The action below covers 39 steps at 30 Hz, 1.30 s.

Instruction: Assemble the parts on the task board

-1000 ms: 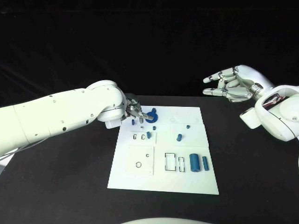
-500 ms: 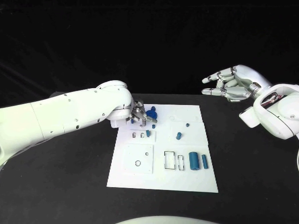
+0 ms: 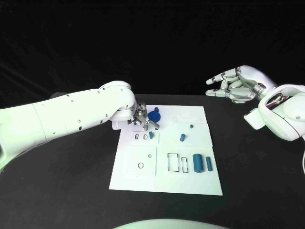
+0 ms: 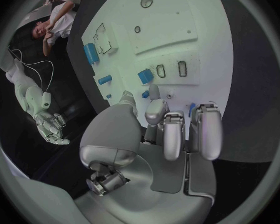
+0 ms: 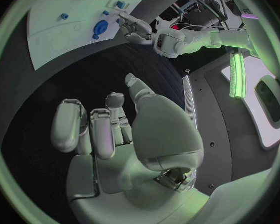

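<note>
The white task board (image 3: 167, 179) lies mid-table, with its slots showing in the left wrist view (image 4: 177, 30). My left hand (image 3: 142, 118) hangs fingertips-down over the board's far left corner, held above it beside a round blue part (image 3: 155, 115). In the left wrist view the left hand (image 4: 159, 134) has thumb and fingers drawn close together, and I cannot see whether anything is between them. Seen from the right wrist, the round part (image 5: 100, 27) lies on the board beside the left hand (image 5: 137, 30). My right hand (image 3: 235, 86) is raised beyond the board's far right corner, fingers apart and empty (image 5: 115, 134).
A large blue cylinder (image 3: 198, 165) and a slimmer one (image 3: 209, 165) lie near the board's right side. An oblong blue piece (image 3: 183, 138) and a small peg (image 3: 191, 127) sit farther back. A small blue piece (image 3: 151, 136) lies near the left hand. Black table surrounds the board.
My left arm has swung forward and its hand has edged right, off the round blue part toward the front. The right hand has barely moved.
</note>
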Each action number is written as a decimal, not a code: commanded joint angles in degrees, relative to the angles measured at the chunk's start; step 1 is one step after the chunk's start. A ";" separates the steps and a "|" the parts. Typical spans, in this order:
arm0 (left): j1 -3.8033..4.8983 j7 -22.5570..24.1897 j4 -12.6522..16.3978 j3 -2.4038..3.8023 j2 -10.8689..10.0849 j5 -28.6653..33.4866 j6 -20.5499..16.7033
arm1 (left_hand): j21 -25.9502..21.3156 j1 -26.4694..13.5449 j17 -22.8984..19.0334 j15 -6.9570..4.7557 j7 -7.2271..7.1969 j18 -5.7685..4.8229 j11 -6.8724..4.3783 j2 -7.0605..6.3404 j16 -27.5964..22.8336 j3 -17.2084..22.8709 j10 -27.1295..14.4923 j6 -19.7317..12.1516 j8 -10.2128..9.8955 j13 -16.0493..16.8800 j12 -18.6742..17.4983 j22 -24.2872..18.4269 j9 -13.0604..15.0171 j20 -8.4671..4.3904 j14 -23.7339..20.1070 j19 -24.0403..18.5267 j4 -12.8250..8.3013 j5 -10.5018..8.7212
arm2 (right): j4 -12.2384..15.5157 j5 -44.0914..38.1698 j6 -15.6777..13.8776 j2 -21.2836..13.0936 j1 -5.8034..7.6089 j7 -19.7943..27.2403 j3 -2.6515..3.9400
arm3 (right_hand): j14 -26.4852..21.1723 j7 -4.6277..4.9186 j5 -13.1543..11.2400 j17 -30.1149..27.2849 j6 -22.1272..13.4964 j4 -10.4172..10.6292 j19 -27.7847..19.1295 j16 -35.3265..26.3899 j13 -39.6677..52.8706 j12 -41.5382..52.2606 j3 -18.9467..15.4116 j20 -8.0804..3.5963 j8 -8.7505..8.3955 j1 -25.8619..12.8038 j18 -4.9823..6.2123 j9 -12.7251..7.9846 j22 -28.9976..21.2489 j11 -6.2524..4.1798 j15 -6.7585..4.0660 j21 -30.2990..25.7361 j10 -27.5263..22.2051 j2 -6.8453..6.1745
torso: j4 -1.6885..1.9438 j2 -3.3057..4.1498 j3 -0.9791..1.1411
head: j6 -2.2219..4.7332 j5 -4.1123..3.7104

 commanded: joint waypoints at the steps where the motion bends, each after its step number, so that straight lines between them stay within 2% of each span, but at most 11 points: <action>1: -0.08 -0.26 -0.40 -0.02 0.34 -0.42 2.44 | 0.38 0.25 15.08 -0.37 0.12 -0.65 -0.15 0.66 0.14 -0.38 0.06 -0.46 0.24 0.06 0.34 4.79 0.17 -0.40 5.83 2.54 -0.02 -0.25 | -0.28 -0.65 0.72 0.25 -0.01 -0.22 -0.01 | 3.03 0.00 0.16 2.03 0.30 0.01 -0.30 -0.29 -0.08 -0.20 -0.42 -0.11 0.23 -0.65 0.38 0.02 -0.03 0.13 -0.26 -0.34 -0.44 -0.08 | -0.03 0.03 -0.02 | 0.03 -0.09; 8: -0.25 -0.31 -0.86 -0.10 0.72 -0.42 2.78 | 0.46 0.81 15.08 -0.40 0.08 -0.67 -0.18 1.09 0.14 -0.62 0.08 -0.58 0.39 0.13 0.38 4.94 0.54 -0.44 5.83 2.57 -0.06 -0.24 | -0.68 -0.66 1.00 0.59 -0.03 -0.24 -0.06 | 3.02 -0.02 0.27 1.98 0.32 0.13 -0.34 -0.34 -0.18 -0.24 -0.52 -0.12 0.31 -0.70 0.40 0.02 -0.14 0.11 -0.28 -0.41 -0.44 0.02 | 0.09 0.12 -0.02 | -0.01 -0.17; 14: -0.37 -0.33 -0.80 -0.12 0.95 -0.43 3.09 | 0.51 1.34 15.08 -0.42 0.07 -0.70 -0.19 1.53 0.14 -0.79 0.11 -0.71 0.49 0.21 0.43 5.06 0.86 -0.46 5.83 2.60 -0.09 -0.23 | -0.89 -0.67 1.15 0.97 -0.06 -0.23 -0.09 | 3.01 -0.02 0.33 1.94 0.31 0.21 -0.38 -0.38 -0.35 -0.38 -0.58 -0.13 0.35 -0.74 0.42 0.01 -0.23 0.10 -0.29 -0.47 -0.54 0.08 | 0.00 0.08 -0.01 | -0.13 -0.02; 17: -0.40 -0.33 -0.70 -0.13 0.94 -0.43 3.22 | 0.52 1.43 15.08 -0.42 0.07 -0.70 -0.19 1.61 0.14 -0.81 0.12 -0.72 0.51 0.23 0.44 5.08 0.91 -0.46 5.83 2.61 -0.10 -0.23 | -0.97 -0.70 1.21 1.02 -0.07 -0.24 -0.10 | 3.01 -0.02 0.33 1.94 0.31 0.21 -0.38 -0.38 -0.35 -0.38 -0.58 -0.13 0.35 -0.74 0.42 0.01 -0.23 0.10 -0.29 -0.47 -0.54 0.08 | -0.02 0.12 -0.04 | -0.18 -0.19; 24: -0.51 -0.32 -0.75 -0.13 1.12 -0.43 3.36 | 0.57 1.63 15.08 -0.42 0.06 -0.72 -0.20 1.74 0.14 -0.88 0.16 -0.75 0.55 0.31 0.50 5.18 1.03 -0.46 5.83 2.63 -0.12 -0.23 | -1.09 -0.67 1.58 1.07 -0.09 -0.06 -0.12 | 3.00 -0.03 0.47 1.86 0.29 0.34 -0.45 -0.45 -0.50 -0.48 -0.67 -0.15 0.41 -0.79 0.45 0.00 -0.41 0.09 -0.30 -0.57 -0.60 0.18 | 0.05 0.13 0.03 | -0.28 -0.20; 29: -0.78 -0.32 -1.08 -0.13 1.45 -0.43 3.42 | 0.60 1.97 15.08 -0.43 0.04 -0.73 -0.21 1.86 0.14 -0.99 0.21 -0.77 0.62 0.38 0.56 5.24 1.20 -0.47 5.83 2.65 -0.18 -0.23 | -1.11 -0.68 1.70 1.14 -0.10 -0.07 -0.13 | 2.99 -0.04 0.57 1.80 0.27 0.40 -0.47 -0.50 -0.58 -0.53 -0.70 -0.16 0.44 -0.78 0.46 -0.01 -0.48 0.09 -0.31 -0.62 -0.64 0.25 | 0.00 0.19 -0.02 | -0.45 -0.09; 39: -1.36 -0.33 -1.56 -0.13 1.88 -0.43 3.54 | 0.61 2.55 15.08 -0.44 0.03 -0.73 -0.23 2.07 0.14 -1.15 0.25 -0.84 0.69 0.45 0.60 5.28 1.47 -0.48 5.83 2.64 -0.27 -0.23 | -1.29 -0.70 1.81 1.21 -0.11 -0.19 -0.17 | 2.98 -0.06 0.76 1.72 0.27 0.41 -0.47 -0.58 -0.65 -0.56 -0.69 -0.18 0.53 -0.61 0.46 -0.02 -0.51 0.05 -0.33 -0.66 -0.64 0.41 | 0.02 0.18 0.06 | -0.58 -0.07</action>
